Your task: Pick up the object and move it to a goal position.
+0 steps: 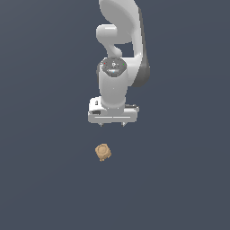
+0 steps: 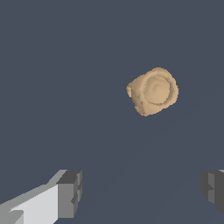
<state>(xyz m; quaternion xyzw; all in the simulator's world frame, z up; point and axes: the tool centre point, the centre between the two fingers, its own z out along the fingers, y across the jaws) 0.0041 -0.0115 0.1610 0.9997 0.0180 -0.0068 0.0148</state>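
The object (image 1: 103, 152) is a small tan knobbly lump with a round disc-like face, lying on the dark grey floor. In the wrist view the object (image 2: 152, 91) shows its disc face toward the camera. My white gripper (image 1: 112, 124) hangs above and behind it, apart from it, pointing down. Its two fingertips barely show below the hand in the exterior view. The wrist view shows the gripper (image 2: 142, 192) open, its grey fingers (image 2: 70, 192) far apart with nothing between them. The object lies beyond the gap, not inside it.
A plain dark grey surface (image 1: 45, 179) spreads all around. The white arm (image 1: 121, 40) rises behind the gripper toward the exterior view's top.
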